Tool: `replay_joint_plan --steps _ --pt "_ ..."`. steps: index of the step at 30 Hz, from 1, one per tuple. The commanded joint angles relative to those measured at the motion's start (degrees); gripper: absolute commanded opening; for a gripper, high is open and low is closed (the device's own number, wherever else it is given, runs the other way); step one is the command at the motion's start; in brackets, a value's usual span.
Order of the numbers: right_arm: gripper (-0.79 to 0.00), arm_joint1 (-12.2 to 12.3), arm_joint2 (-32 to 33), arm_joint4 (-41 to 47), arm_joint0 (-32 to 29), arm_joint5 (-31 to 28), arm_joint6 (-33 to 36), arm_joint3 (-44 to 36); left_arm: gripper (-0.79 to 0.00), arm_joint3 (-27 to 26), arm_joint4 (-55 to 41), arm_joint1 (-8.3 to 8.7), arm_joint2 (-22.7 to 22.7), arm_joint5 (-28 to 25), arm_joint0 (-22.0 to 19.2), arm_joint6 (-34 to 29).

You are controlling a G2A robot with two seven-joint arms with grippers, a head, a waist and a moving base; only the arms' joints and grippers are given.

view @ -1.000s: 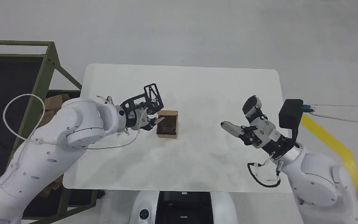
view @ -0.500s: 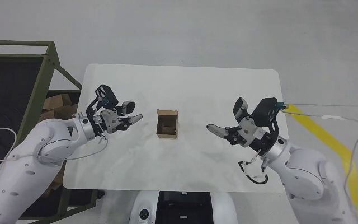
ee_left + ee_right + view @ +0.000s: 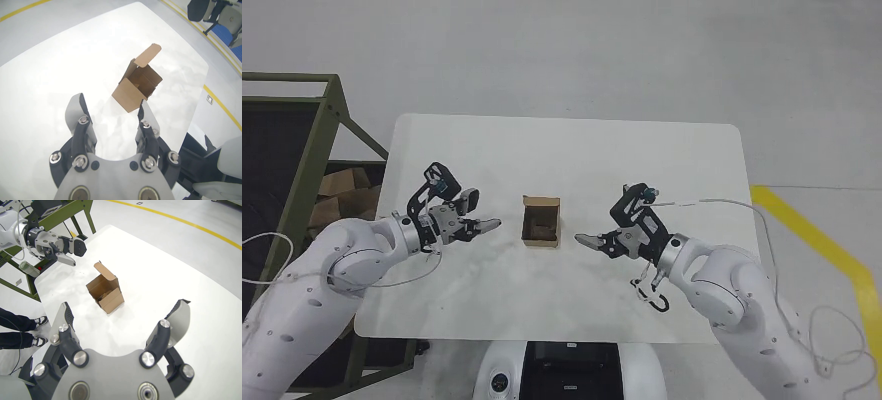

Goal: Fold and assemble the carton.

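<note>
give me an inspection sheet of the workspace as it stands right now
surface: white table, bare around the carton
job's things: carton stands upright near the table's middle, top open, one flap raised; nothing touches it
clutter: nothing seen
grippers: left gripper open, off one side of the carton and apart from it; right gripper open, off the opposite side, also apart
cables: thin cable runs from the right wrist out past the table edge; black loop hangs under that wrist; pale cable curves beside the left arm
surroundings: green metal frame beside the table with cardboard pieces under it; yellow floor line
</note>
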Motion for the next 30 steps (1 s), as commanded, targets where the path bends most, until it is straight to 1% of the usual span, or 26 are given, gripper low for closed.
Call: replay_joint_plan --steps 1,7,9,10,12,13,17,21,24,29,30 --pt "0.0 0.0 0.0 0.0 0.0 0.0 0.0 0.0 0.0 0.0 0.0 0.01 -0.1 0.0 0.1 0.4" --pt "0.0 0.0 0.2 -0.3 -0.1 0.6 0.0 0.2 0.0 0.0 -0.1 -0.03 0.0 0.3 0.1 0.6" --pt "0.0 -0.1 -0.1 -3.3 -0.2 3.8 0.7 0.8 0.0 0.1 -0.2 -0.28 0.6 1.4 0.2 1.2" --pt "0.0 -0.2 -0.7 -5.6 -0.1 6.4 1.3 1.2 0.0 0.2 -0.6 -0.45 1.0 2.3 0.2 1.4" --pt "0.0 -0.7 -3.1 -9.4 0.6 10.4 2.2 2.2 0.0 0.2 1.5 -0.79 1.8 7.2 -0.3 0.8" --pt "0.0 -0.9 -4.2 -10.6 1.1 11.9 2.3 3.0 0.0 -0.4 2.6 -1.01 2.8 8.6 -0.5 0.8" --pt "0.0 -2.0 -8.3 -14.2 3.5 16.2 2.1 6.8 0.0 0.5 3.2 -1.93 5.8 11.0 -2.3 1.6" --pt "0.0 -3.2 -11.0 -14.6 5.9 19.0 0.8 10.9 0.0 2.5 3.1 -2.95 8.8 12.4 -4.7 2.1" --pt "0.0 -4.1 -12.8 -15.2 7.4 22.4 1.0 13.6 0.0 3.8 3.3 -3.72 10.9 14.5 -6.4 1.8" --pt "0.0 -5.5 -14.7 -13.5 10.2 23.5 0.3 18.3 0.0 4.9 3.9 -4.78 13.5 15.8 -8.4 1.7" --pt "0.0 -5.7 -14.7 -13.8 10.6 25.0 0.5 19.3 0.0 5.1 4.0 -4.97 13.9 16.0 -8.7 1.7"
